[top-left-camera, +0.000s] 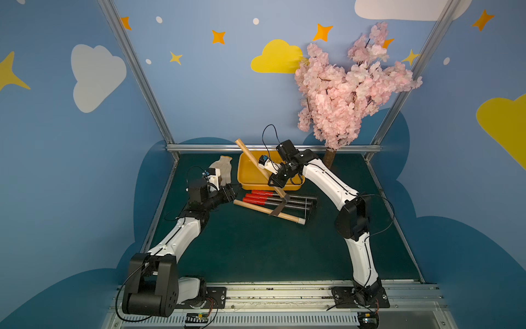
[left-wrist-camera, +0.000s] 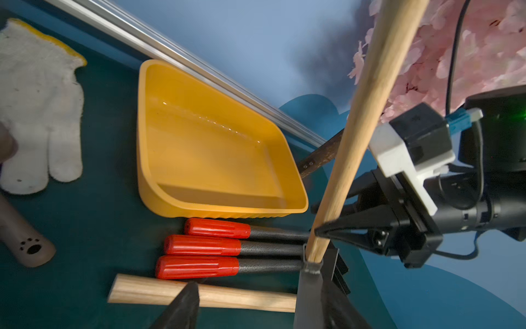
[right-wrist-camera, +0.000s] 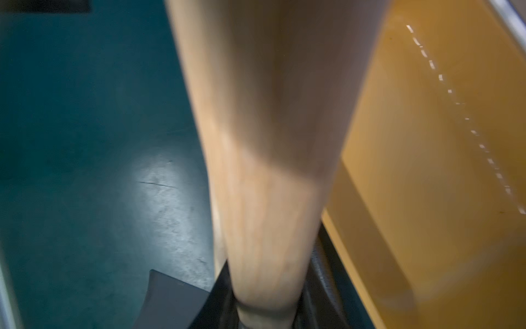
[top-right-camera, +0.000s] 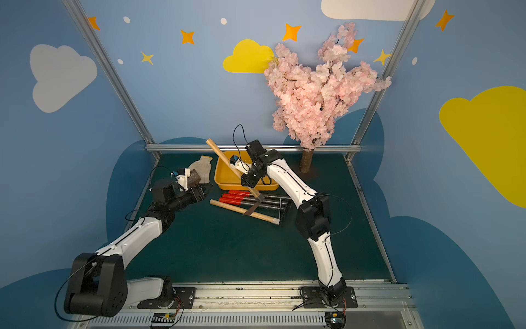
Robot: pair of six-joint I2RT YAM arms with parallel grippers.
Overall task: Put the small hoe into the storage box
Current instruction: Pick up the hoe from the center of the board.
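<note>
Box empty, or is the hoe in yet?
Empty: box floor is bare; the hoe hangs tilted in the right gripper, blade outside the rim.

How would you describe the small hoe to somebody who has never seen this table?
Start at the yellow tub at the back of the green table. Three red-handled tools lie just in front of it. The small hoe is the only tool slanting upward, its wooden handle in the right claw.

Stereo overhead, wrist views share storage box (left-wrist-camera: 176, 206)
</note>
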